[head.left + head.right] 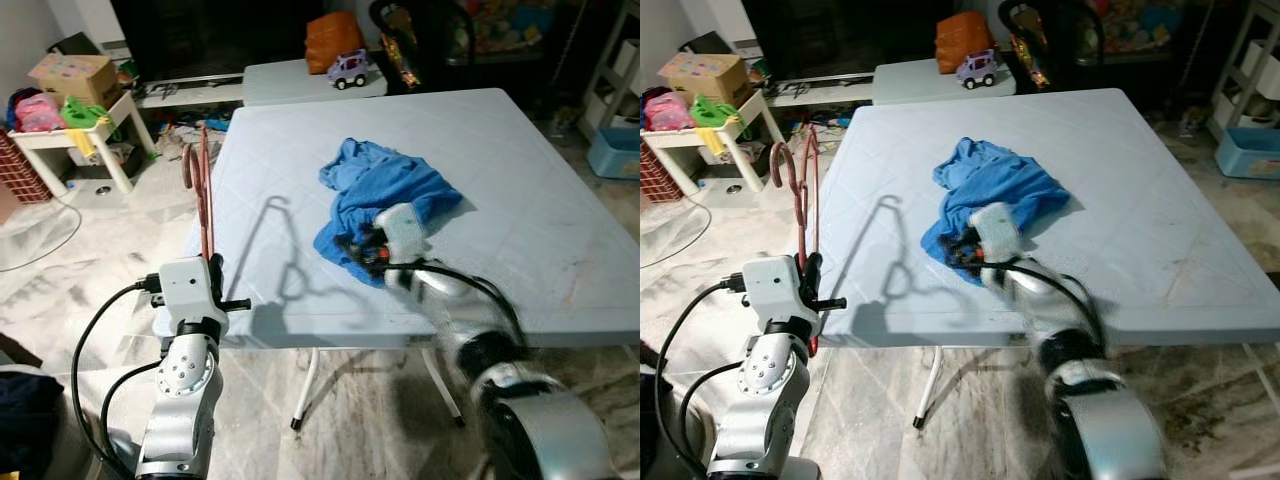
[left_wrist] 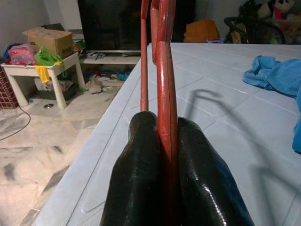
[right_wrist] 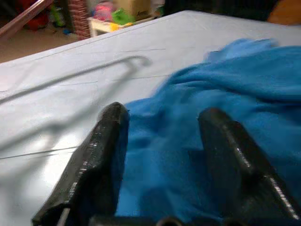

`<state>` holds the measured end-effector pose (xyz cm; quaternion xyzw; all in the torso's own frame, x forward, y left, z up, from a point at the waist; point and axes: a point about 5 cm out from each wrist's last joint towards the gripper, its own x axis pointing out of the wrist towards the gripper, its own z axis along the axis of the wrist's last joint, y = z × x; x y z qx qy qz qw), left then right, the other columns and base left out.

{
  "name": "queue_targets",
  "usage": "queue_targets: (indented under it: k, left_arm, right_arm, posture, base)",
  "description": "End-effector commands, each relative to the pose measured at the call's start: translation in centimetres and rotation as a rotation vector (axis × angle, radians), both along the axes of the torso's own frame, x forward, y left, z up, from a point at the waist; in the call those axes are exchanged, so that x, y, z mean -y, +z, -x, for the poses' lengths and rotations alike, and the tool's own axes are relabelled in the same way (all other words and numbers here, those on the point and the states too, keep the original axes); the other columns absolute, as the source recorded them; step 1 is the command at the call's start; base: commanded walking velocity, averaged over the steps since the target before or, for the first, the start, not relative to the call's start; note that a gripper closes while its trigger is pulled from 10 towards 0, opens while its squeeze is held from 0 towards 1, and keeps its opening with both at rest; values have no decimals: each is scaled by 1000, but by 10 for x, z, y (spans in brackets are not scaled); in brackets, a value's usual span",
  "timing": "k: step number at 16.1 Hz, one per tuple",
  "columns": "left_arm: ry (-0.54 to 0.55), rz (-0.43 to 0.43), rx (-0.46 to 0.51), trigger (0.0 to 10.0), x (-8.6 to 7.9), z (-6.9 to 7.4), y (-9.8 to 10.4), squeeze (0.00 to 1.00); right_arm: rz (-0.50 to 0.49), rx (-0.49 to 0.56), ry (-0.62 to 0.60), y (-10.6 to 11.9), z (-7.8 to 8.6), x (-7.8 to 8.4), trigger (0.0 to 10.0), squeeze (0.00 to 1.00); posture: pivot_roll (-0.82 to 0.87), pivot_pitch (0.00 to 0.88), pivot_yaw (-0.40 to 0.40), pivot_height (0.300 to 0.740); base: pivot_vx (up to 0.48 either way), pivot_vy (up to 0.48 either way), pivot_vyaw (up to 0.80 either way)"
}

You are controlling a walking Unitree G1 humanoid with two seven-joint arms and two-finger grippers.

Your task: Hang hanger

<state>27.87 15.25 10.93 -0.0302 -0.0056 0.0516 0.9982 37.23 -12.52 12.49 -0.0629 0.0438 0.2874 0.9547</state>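
Red-brown hanger [image 1: 204, 190] held upright beside the near left corner of the worktop [image 1: 520, 180], hook end uppermost, pinched at its lower part between the pressed-together fingers [image 2: 141, 179] of the left hand [image 2: 164, 141]. Cast a hook-shaped shadow on the worktop, between the hanger and the blue garment [image 1: 385, 195]. Blue garment lay crumpled near the middle of the worktop, well apart from the hanger. Right hand [image 3: 164, 122] reached in over the near edge of the garment, fingers [image 3: 106, 141] spread, fabric between and beneath them but not gripped; arm blurred in the head views.

Step in hand, as judged: securing the garment, with the hanger kept ready off the worktop edge. Neither dressing of the hanger nor hanging yet begun. No rail or hook for hanging made out beyond the worktop.

Next move, as judged: closing the spread fingers on a fold of the garment near its edge, lifting clear of the worktop, then bringing garment and hanger together. Called for a firm pinch on loose cloth, likely to slip or bunch, and a steady hanger.
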Motion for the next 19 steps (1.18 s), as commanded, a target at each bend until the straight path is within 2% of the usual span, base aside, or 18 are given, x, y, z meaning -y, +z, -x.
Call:
queue_targets:
  k: [1, 3, 4, 6, 8, 10, 12, 19]
  left_arm:
    - [4, 0, -58, 10000, -4, 3, -11, 0]
    - [5, -15, -86, 10000, -12, 11, -17, 0]
    - [-9, -18, -104, 10000, -15, 18, -21, 0]
    - [-70, -2, -121, 10000, -16, 25, -23, 0]
    - [-168, 29, -124, 10000, -15, 33, -22, 0]
    - [-185, 21, -114, 10000, -17, 36, -18, 0]
    - [-179, 21, -103, 10000, -18, 36, -13, 0]
    - [-204, 20, -114, 10000, -11, 32, -13, 0]
  right_arm:
    - [-29, 41, -13, 11, -3, 3, 10000, 1000]
    - [-43, 123, -97, 19, 3, 28, 10000, 1000]
    - [-49, 155, -192, 21, 6, 42, 10000, 1000]
    - [-77, 166, -285, 19, 13, 54, 10000, 1000]
    - [-87, 181, -345, 16, 27, 61, 10000, 1000]
    - [-94, 171, -365, 13, 36, 63, 10000, 1000]
    - [-63, 171, -348, 8, 46, 55, 10000, 1000]
    - [-78, 117, -312, 7, 49, 37, 10000, 1000]
  posture:
    - [-27, 0, 53, 740]
    - [-39, 0, 62, 740]
    - [-45, 0, 73, 740]
    - [-49, 0, 84, 740]
    - [-56, 0, 95, 740]
    - [-60, 0, 102, 740]
    - [-64, 0, 104, 740]
    - [-64, 0, 96, 740]
  base:
    - [0, 0, 0]
    - [0, 0, 0]
    - [0, 0, 0]
    - [0, 0, 0]
    - [0, 0, 0]
    - [0, 0, 0]
    - [0, 0, 0]
    - [0, 0, 0]
